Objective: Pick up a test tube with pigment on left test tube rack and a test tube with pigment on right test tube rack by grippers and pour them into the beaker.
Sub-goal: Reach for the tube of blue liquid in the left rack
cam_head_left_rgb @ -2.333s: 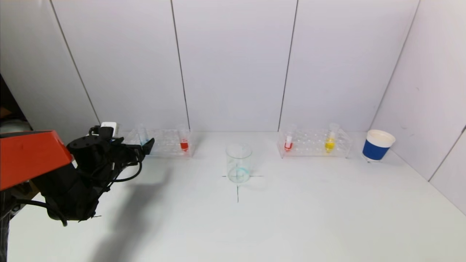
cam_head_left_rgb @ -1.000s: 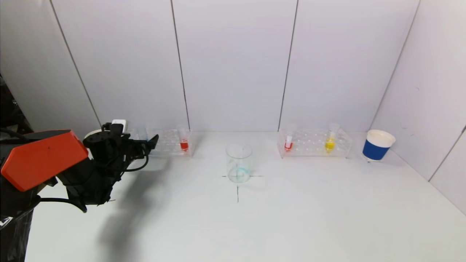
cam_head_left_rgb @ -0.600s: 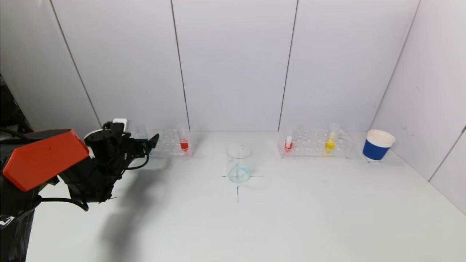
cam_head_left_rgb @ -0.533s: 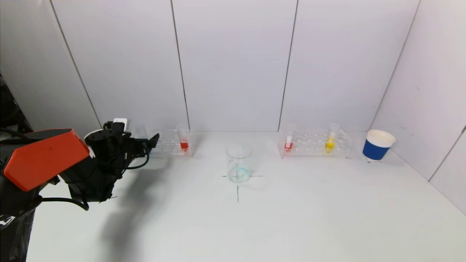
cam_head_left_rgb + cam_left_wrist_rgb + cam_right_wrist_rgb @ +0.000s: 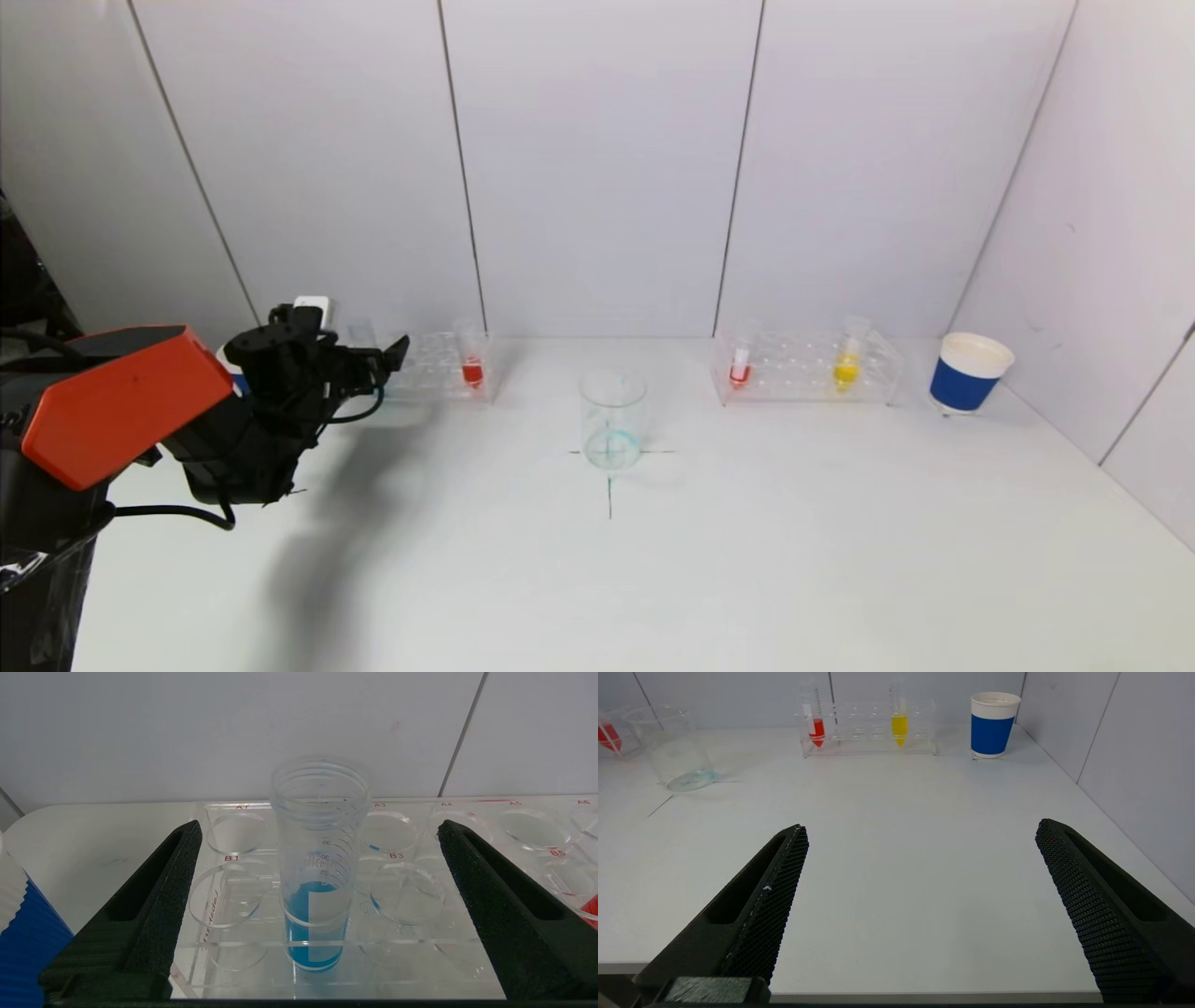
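Left gripper [image 5: 317,830] nearer blue tube [image 5: 317,877], spread

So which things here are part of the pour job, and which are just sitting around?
In the job:
- blue tube, between the open left end effector
- left rack
- right rack, with red tube and yellow tube
- beaker

Lying about:
- blue paper cup

A white worktop [image 5: 747,560] fills the foreground. Pale wall panels [image 5: 597,168] with dark vertical seams stand behind it and along its right side.
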`<move>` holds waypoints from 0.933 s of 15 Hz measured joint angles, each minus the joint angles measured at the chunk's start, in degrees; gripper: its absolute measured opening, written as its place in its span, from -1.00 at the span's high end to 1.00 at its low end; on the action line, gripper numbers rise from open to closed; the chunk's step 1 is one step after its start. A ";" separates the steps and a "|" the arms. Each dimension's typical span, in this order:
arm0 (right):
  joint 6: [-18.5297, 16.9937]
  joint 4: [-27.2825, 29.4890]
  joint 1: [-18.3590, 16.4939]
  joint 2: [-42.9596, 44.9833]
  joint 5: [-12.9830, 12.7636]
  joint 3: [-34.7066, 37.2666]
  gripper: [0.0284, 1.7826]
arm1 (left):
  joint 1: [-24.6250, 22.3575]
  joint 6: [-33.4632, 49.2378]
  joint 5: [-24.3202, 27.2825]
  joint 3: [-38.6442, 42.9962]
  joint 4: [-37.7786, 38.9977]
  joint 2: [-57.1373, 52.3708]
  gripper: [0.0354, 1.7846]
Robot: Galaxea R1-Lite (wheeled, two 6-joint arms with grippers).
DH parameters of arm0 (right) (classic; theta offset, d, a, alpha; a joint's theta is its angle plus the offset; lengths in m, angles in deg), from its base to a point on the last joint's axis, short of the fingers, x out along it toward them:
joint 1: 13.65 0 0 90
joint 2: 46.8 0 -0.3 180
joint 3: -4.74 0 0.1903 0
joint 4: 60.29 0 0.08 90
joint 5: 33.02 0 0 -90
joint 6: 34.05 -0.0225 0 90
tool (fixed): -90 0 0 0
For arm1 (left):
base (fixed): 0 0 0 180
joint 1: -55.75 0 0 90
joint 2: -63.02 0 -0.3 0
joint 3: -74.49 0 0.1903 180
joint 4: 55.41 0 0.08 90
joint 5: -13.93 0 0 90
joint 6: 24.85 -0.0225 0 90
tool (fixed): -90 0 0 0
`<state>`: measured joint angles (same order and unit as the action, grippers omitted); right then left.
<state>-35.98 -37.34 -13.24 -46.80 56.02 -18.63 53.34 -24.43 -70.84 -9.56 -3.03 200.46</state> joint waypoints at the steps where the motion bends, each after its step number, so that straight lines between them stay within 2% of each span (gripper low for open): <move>1: 0.00 0.00 0.00 0.00 0.02 0.00 -0.99 | 0.00 0.00 0.02 -0.83 -0.59 0.22 -0.98; 14: 0.02 0.00 0.00 0.00 0.00 0.00 -0.99 | -0.11 -0.01 -0.13 -3.73 -2.10 1.18 -0.98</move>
<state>-35.95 -37.34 -13.24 -46.80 56.02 -18.63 53.23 -24.44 -70.97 -13.29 -5.13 201.64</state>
